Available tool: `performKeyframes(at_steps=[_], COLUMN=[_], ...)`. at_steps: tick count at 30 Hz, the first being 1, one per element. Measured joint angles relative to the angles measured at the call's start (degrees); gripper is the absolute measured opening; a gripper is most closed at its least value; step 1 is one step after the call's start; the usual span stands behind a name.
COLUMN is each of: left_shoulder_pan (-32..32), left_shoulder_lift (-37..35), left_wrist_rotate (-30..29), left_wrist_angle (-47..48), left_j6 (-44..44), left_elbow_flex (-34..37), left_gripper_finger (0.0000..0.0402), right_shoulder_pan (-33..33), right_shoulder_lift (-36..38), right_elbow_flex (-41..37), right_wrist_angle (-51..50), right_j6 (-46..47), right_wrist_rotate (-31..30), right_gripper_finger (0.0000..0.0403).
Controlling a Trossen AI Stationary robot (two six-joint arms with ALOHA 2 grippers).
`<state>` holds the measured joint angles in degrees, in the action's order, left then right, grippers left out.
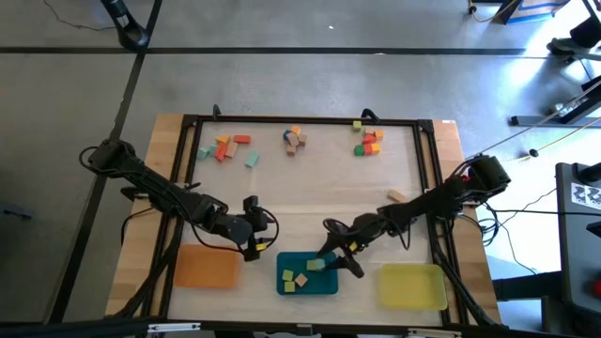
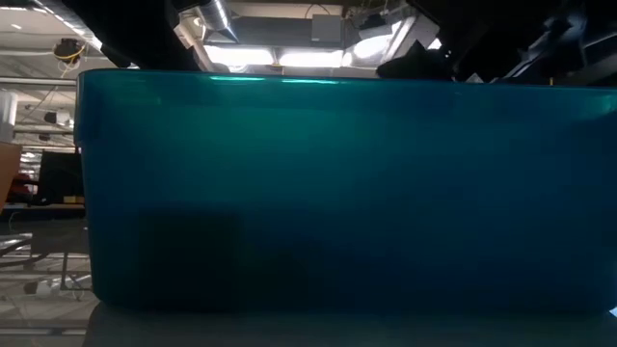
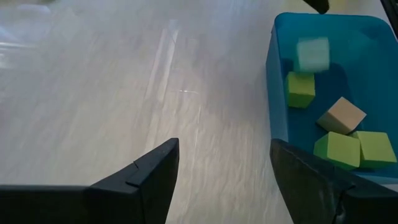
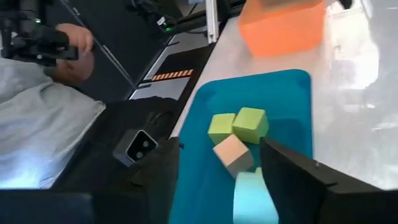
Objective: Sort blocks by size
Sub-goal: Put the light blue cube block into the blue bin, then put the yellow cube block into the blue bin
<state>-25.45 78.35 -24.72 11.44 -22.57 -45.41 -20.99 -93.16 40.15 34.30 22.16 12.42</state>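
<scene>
Right tool (image 1: pixel 331 264), fingers apart, is hovering over the teal tray (image 1: pixel 324 287), a mint block (image 4: pixel 254 198) between them. Left tool (image 1: pixel 254 246), open, is waiting nearby. Blocks look light, rigid; grip flat faces.

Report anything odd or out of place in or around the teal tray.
One oddity: a mint block shows between the right gripper's open fingers above the teal tray and blurs in the left wrist view, seemingly mid-drop. The green and tan blocks inside lie settled.

Three loose clusters of coloured blocks (image 1: pixel 228 147) lie along the table's far side. In the teal tray, green blocks (image 3: pixel 352 149), a tan block (image 3: pixel 341 115) and a mint block (image 3: pixel 312 53).
</scene>
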Motion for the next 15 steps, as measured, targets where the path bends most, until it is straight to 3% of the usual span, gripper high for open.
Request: performKeyframes(at_steps=[4,9,15], left_shoulder_pan=[0.0,0.0,0.0], left_shoulder_lift=[0.0,0.0,0.0], left_wrist_rotate=[0.0,0.0,0.0], left_wrist_angle=[0.0,-0.1,-0.1], left_j6=[0.0,0.0,0.0], left_elbow_flex=[0.0,0.0,0.0], left_gripper_finger=[0.0237,0.0237,0.0237], right_shoulder_pan=[1.2,5.7,11.4], right_shoulder_lift=[1.4,8.2,18.0], right_elbow_flex=[0.0,0.0,0.0], right_wrist_angle=[-1.6,-11.7,-27.0], right_j6=[-0.1,-0.4,-3.7], right_wrist_rotate=[2.8,3.0,-7.2], right_gripper_finger=[0.0257,0.0268,0.0268])
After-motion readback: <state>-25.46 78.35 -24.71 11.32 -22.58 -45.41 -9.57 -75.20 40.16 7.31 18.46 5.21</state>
